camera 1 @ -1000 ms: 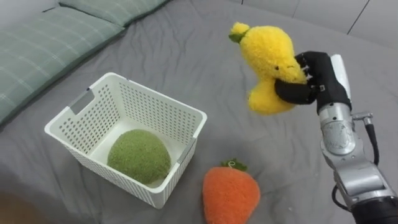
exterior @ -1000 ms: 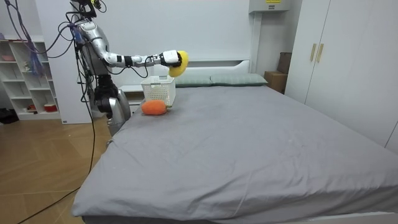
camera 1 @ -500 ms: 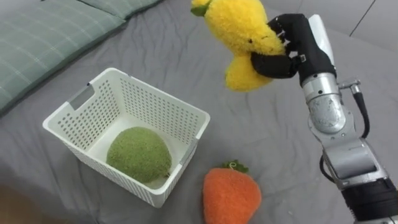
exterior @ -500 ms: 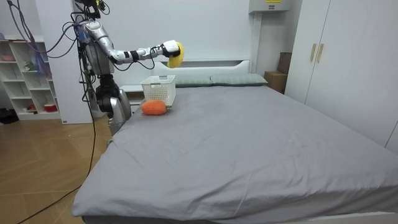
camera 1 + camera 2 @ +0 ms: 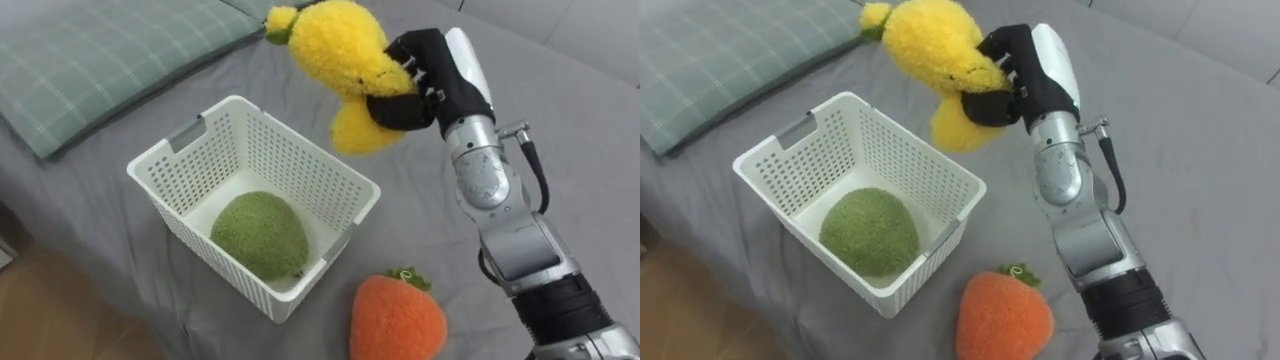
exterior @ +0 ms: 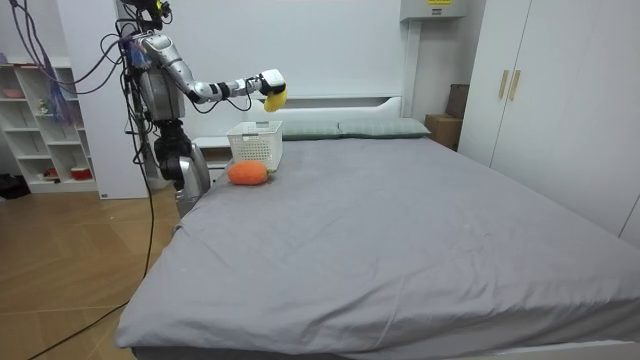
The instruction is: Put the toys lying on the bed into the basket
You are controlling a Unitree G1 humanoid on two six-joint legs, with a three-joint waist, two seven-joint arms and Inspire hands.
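My right robot hand [image 5: 435, 80] grasping one yellow plush [image 5: 335, 45], below it one basket [image 5: 300, 175] holding one green plush [image 5: 260, 235], one orange plush [image 5: 398, 320] nearer, room view adds whole bed [image 6: 400, 230]

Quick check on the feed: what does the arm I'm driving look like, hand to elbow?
The right robot hand has black fingers and a white shell on its back. The forearm is rounded silver metal segments, turning to a black ribbed section nearer the elbow. A thin black cable loops beside the wrist.
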